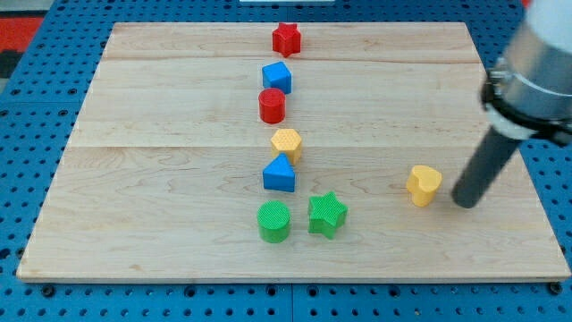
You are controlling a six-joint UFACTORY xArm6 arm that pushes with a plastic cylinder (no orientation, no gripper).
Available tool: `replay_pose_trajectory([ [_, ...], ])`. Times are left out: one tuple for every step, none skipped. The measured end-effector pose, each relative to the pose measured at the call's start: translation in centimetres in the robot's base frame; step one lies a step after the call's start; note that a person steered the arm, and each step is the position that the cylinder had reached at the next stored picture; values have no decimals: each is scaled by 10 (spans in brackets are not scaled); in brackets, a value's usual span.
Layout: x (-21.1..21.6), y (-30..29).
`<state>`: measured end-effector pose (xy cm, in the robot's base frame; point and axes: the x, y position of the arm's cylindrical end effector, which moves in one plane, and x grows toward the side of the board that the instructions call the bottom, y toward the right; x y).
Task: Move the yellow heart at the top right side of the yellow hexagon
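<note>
The yellow heart [424, 184] lies on the wooden board at the view's right, below mid-height. The yellow hexagon [287, 143] sits near the board's middle, well to the left of the heart and a little higher. My tip [466, 200] is just to the right of the heart, slightly lower, with a small gap between them. The dark rod rises from the tip toward the view's upper right.
A column of blocks runs down the middle: red star [286, 38], blue cube [277, 77], red cylinder [272, 105], then below the hexagon a blue triangular block [279, 173], a green cylinder [273, 221] and a green star [326, 214]. The board's right edge [527, 170] is near the tip.
</note>
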<state>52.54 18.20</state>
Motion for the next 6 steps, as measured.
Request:
replay_pose_trajectory([
  [-15, -47],
  [-53, -77],
  [-81, -100],
  [-39, -97],
  [-40, -111],
  [-62, -112],
])
